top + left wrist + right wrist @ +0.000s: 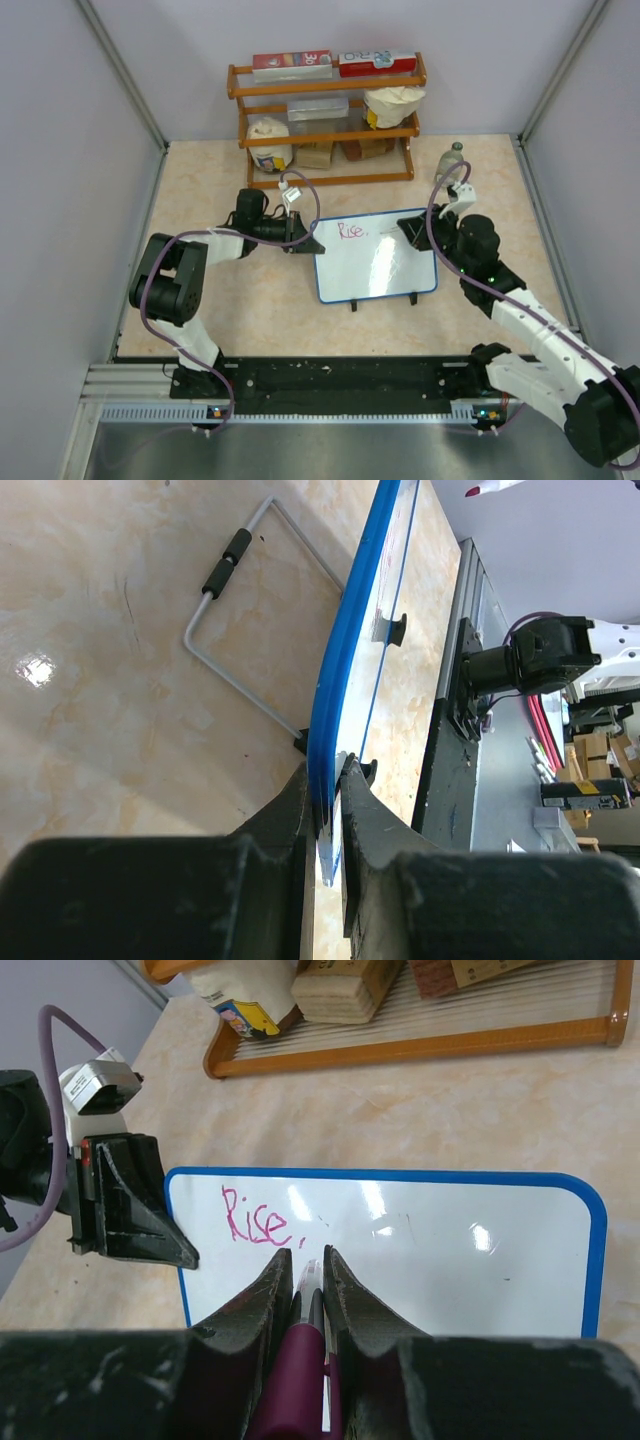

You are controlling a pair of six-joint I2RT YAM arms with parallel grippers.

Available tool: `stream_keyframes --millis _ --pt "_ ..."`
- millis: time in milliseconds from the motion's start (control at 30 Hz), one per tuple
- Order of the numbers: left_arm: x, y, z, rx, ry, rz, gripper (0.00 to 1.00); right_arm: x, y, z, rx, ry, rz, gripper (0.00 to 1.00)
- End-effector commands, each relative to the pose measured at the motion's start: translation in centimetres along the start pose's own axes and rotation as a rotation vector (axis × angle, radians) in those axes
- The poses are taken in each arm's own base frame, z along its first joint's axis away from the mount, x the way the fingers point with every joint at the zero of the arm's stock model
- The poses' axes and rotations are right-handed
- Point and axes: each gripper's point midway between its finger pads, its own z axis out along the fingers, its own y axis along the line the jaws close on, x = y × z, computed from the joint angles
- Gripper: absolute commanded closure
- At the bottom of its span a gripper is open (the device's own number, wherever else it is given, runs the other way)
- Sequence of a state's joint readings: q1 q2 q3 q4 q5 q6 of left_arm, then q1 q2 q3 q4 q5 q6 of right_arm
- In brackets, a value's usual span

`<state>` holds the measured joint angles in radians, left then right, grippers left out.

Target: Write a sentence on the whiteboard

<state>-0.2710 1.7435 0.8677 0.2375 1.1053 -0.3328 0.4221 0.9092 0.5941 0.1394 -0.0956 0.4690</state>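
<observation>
The whiteboard, white with a blue frame and two black feet, stands tilted mid-table. Pink lettering at its top left reads "Rise," and nothing more; it also shows in the right wrist view. My left gripper is shut on the whiteboard's left edge; the left wrist view shows the blue frame pinched between the jaws. My right gripper is shut on a magenta marker. The marker tip sits over the board just right of the comma.
A wooden rack with boxes and bags stands at the back. A small bottle stands right of it. The board's wire stand rests on the table behind the board. Grey walls close the sides.
</observation>
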Motion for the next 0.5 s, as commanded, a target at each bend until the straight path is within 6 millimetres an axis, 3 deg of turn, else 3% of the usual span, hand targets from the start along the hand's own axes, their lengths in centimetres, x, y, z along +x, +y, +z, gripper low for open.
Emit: stream_keyframes --millis 0,467 --pt "1.5 3.1 0.3 -0.113 0.02 0.016 1.0 -2.9 0.3 0.2 0.006 -0.084 -0.03 1.0" --pt "1.7 3.1 0.3 -0.108 0.014 0.017 1.0 -3.7 -0.7 1.5 0.052 -0.129 -0.03 1.0"
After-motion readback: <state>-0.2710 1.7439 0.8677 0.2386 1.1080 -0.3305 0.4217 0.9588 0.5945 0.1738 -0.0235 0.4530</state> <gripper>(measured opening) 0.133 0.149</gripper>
